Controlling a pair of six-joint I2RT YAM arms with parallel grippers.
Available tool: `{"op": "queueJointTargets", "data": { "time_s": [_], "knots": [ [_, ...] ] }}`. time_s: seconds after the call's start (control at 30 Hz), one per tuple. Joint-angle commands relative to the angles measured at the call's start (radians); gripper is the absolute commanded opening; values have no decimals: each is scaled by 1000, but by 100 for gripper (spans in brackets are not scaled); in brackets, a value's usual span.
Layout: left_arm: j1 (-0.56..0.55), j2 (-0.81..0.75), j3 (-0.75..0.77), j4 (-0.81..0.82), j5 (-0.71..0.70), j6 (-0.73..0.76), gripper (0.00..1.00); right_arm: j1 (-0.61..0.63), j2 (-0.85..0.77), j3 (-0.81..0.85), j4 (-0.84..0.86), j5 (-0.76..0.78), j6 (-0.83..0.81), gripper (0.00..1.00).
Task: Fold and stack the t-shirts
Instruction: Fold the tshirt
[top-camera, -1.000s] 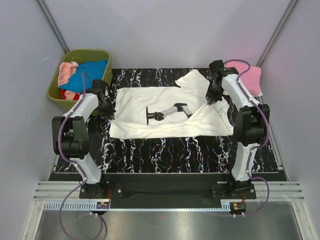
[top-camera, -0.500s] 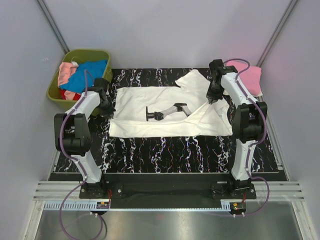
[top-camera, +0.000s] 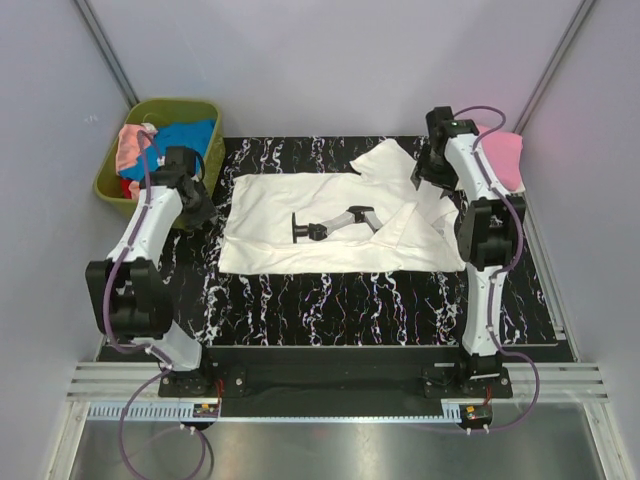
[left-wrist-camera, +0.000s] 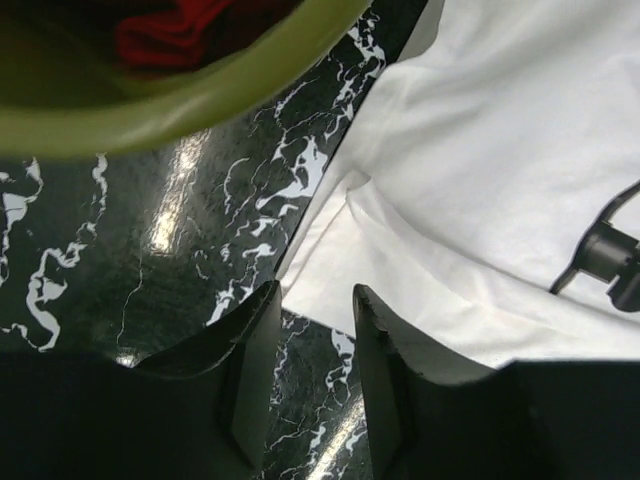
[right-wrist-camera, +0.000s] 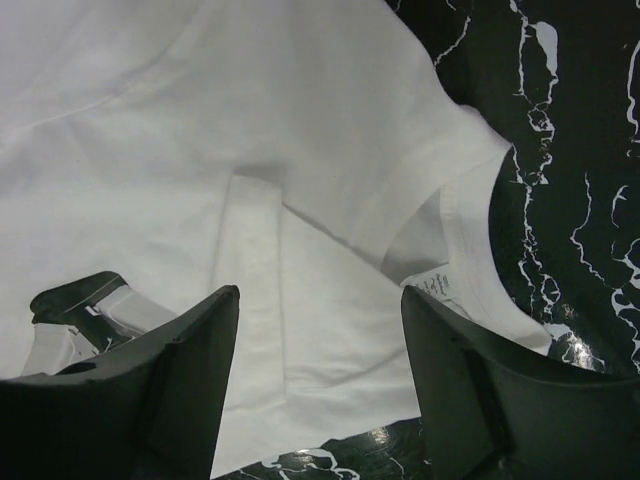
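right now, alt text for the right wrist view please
A white t-shirt lies partly folded on a black marbled table, its collar and neck label toward the right. Two dark fingers stand apart at the bottom edge, holding nothing.

Left gripper (left-wrist-camera: 315, 300) hovers, jaws apart, over t-shirt (left-wrist-camera: 480, 150) edge.

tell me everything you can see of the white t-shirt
The white t-shirt is soft cloth with a black-and-grey robot-arm print at its middle. It lies spread on the black marbled table, the part nearest the right arm folded over in creased layers, one sleeve pointing away. Its collar shows a label. The left gripper and right gripper hang open above it, holding nothing.
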Motion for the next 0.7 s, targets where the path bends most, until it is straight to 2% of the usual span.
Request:
{"op": "queueJointTargets", "data": {
  "time_s": [0.0, 0.07, 0.1, 0.2, 0.3, 0.43, 0.53, 0.67],
  "knots": [
    [0, -164, -92, 31, -12, -30, 41, -25, -170, -128, 17, -23, 12, 72],
    [-9, -237, -199, 87, 18, -40, 41, -25, -264, -273, 133, -103, 31, 69],
    [-38, -276, -234, 107, 41, -53, 40, -25, -354, -430, 178, -219, 48, 67],
    [-92, -320, -350, 186, 85, -66, 40, -20, -479, -710, 379, -438, 78, 61],
    [-136, -340, -383, 180, 85, -48, 39, -13, -501, -833, 460, -508, 85, 57],
    [-143, -435, -373, 88, 61, 16, 40, -6, -487, -886, 500, -543, 68, 54],
    [-143, -504, -344, 10, -17, 61, 40, 3, -466, -899, 514, -537, 74, 53],
    [-143, -638, -365, 9, -39, 95, 40, 7, -421, -893, 526, -531, 77, 51]
  ]
}}
